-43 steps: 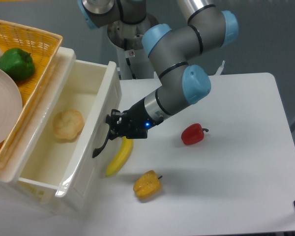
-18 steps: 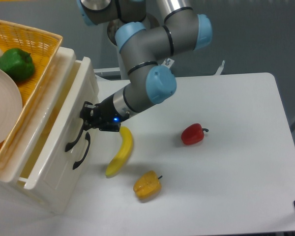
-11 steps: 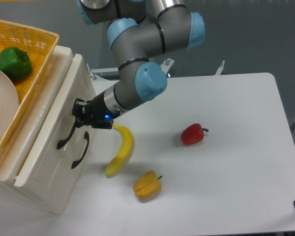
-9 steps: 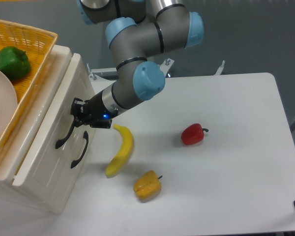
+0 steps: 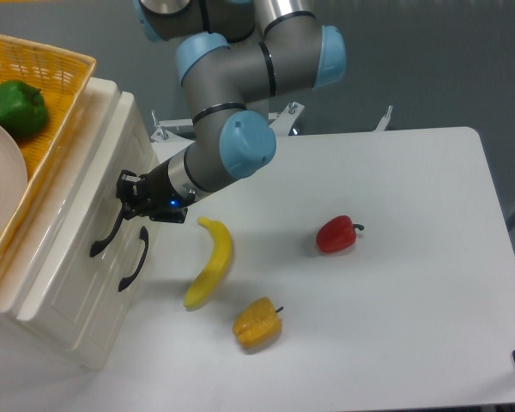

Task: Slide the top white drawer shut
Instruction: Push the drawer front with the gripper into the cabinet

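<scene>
Now the end effector [image 5: 127, 199] presses the top white drawer [image 5: 73, 227] nearly flush, apparently clamped on its handle; next it should let go.

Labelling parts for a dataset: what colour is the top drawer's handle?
Black, a curved handle on the top white drawer, clearest in the fixed camera view.
</scene>
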You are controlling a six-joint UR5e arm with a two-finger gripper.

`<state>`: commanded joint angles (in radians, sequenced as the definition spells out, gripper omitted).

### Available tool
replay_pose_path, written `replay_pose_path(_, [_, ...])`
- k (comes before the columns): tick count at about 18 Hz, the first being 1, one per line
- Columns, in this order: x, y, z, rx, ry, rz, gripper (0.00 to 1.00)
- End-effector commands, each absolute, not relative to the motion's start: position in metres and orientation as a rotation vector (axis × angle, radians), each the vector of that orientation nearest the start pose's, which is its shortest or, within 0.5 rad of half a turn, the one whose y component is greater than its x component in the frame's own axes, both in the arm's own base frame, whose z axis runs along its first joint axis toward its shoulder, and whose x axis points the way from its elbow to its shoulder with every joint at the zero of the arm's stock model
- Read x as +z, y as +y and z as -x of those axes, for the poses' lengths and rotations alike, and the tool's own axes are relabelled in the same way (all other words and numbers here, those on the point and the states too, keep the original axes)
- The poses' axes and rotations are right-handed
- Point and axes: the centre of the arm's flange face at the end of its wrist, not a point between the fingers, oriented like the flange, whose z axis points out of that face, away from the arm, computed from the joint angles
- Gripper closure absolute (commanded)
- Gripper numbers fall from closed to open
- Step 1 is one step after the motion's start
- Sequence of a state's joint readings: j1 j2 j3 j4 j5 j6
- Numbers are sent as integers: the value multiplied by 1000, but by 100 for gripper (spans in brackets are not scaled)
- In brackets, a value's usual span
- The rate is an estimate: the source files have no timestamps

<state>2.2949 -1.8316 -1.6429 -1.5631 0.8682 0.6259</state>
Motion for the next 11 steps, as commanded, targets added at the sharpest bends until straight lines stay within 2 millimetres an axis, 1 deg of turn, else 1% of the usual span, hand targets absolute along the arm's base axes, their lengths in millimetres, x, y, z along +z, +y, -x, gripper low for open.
replay_pose_path(4, [336,544,213,-1058,-304,2770,99])
replay_pose_path(6, [336,544,213,-1056,-301,2771,98])
replay_pose_path(8, [339,544,218,-1045,-301,2767,96])
replay_pose_path(9, [342,543,222,-1032,-305,2768,91])
replay_pose_path(11, [344,533,238,-962,-320,2812,65])
